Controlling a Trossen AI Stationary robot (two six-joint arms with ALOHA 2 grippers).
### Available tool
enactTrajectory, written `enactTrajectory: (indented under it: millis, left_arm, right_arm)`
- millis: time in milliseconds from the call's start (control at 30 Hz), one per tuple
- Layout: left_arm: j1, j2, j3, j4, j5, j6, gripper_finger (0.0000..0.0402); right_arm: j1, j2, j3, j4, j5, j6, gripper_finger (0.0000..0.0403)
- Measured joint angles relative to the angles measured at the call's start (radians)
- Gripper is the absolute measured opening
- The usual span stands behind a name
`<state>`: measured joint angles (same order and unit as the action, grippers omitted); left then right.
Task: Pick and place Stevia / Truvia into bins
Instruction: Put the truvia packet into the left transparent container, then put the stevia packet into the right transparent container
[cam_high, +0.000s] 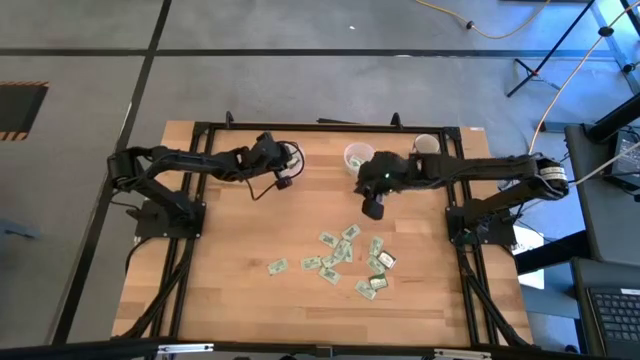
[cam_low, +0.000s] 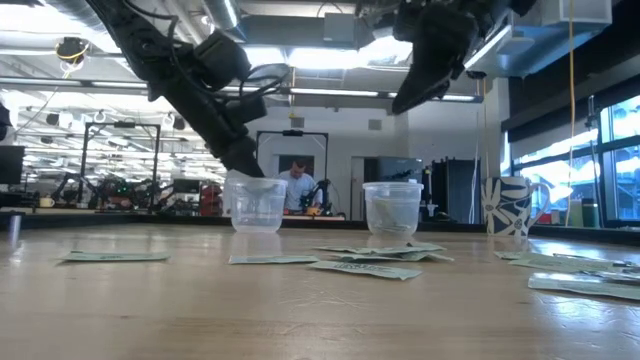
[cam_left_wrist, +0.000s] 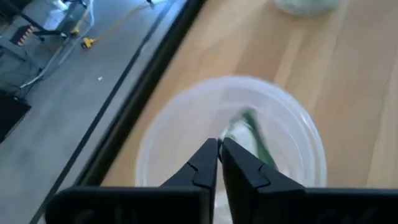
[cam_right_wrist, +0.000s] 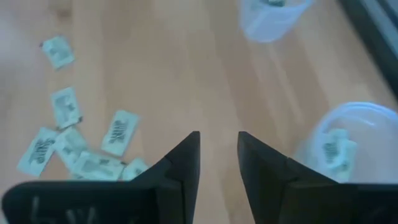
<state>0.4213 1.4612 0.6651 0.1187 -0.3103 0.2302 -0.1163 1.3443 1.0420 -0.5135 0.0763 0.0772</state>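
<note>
Several pale green and white sachets (cam_high: 350, 255) lie flat and scattered on the table's near right part. Two clear cups stand near the far edge, the left cup (cam_low: 255, 205) and the right cup (cam_high: 357, 156), which holds a few sachets (cam_right_wrist: 336, 152). My left gripper (cam_left_wrist: 219, 149) is shut just above the left cup's mouth (cam_left_wrist: 230, 130), with a blurred sachet (cam_left_wrist: 252, 134) at its tips. My right gripper (cam_high: 373, 207) hangs open and empty above bare wood, between the right cup and the scattered sachets. My left gripper pinches a thin sachet by one end (cam_left_wrist: 231, 132) between its two fingertips, slanting down from above. The sachet shows edge-on and blurred, hanging from the tips into the left cup's opening, clear of the table.
A white patterned mug (cam_high: 426, 145) stands right of the right cup, near the far edge. Black frame rails (cam_high: 330, 126) run along the table's sides. Bare wood lies between the cups and the sachets. A person (cam_low: 297, 185) shows in the room far behind the table.
</note>
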Motion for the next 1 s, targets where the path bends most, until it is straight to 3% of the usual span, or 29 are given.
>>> enactTrajectory:
  millis: [267,467,600,800,1000]
  left_arm:
    - [0.0,-0.005,0.0,-0.007,-0.001,-0.084,0.0064]
    - [-0.011,-0.061,0.004,-0.01,0.006,-0.132,0.0067]
    - [-0.02,-0.128,0.007,-0.009,0.067,-0.084,0.0066]
    - [-0.081,-0.202,0.007,-0.014,0.179,-0.011,0.007]
    - [-0.183,-0.306,0.008,-0.043,0.182,-0.052,0.0071]
  right_arm:
    - [-0.051,-0.065,0.0,-0.024,-0.059,0.079,0.011]
    - [-0.058,-0.093,0.0,0.066,-0.122,0.16,0.011]
    - [-0.02,-0.108,-0.046,0.111,-0.123,0.149,0.011]
    - [0.022,-0.151,-0.311,0.525,-0.141,0.067,0.011]
    - [0.012,-0.243,-0.473,0.785,-0.354,0.125,0.011]
